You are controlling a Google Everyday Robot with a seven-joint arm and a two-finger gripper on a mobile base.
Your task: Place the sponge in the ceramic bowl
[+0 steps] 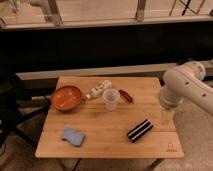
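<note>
The light-blue sponge lies flat near the front left corner of the wooden table. Behind it, at the table's left side, the round orange-red ceramic bowl stands upright and holds nothing that I can see. My white arm comes in from the right. Its gripper hangs over the table's right edge, far from both sponge and bowl.
A clear plastic cup stands mid-table, with a small bottle lying on its side behind it and a thin dark red item to its right. A black bar with white stripes lies front right. A dark wall and ledge run behind the table.
</note>
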